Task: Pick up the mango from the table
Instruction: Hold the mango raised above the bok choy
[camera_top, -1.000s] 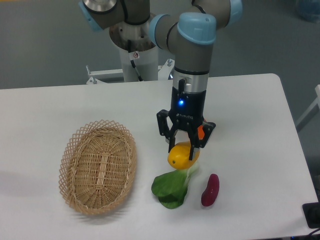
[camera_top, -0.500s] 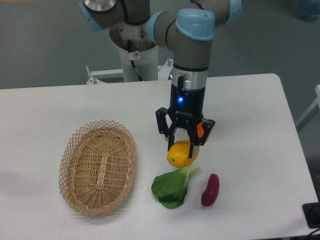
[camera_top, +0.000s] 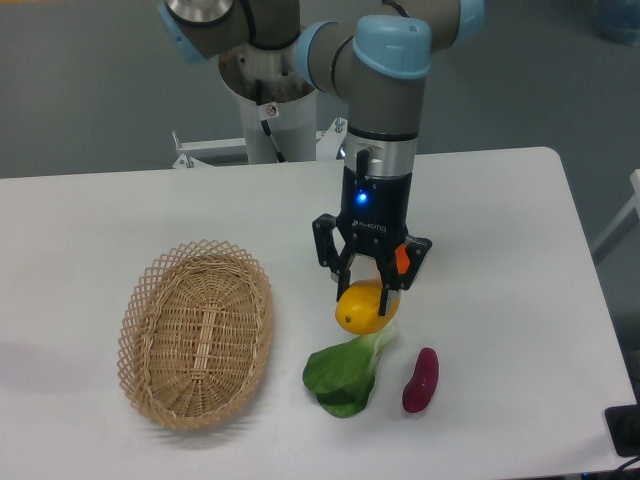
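Note:
The mango (camera_top: 364, 308) is a glossy yellow oblong fruit near the middle of the white table (camera_top: 500, 220). My gripper (camera_top: 367, 291) points down at a slant and is shut on the mango, its dark fingers on either side of the fruit. The mango hangs well above the tabletop, over the stem of a leafy green. Something orange shows partly behind the gripper's right finger.
A woven wicker basket (camera_top: 197, 333) stands at the left. A green leafy vegetable (camera_top: 343, 377) lies below the mango. A dark purple-red oblong vegetable (camera_top: 421, 380) lies to its right. The arm's base stands behind the table's far edge.
The gripper with the mango in it has hardly moved. Nothing else has moved.

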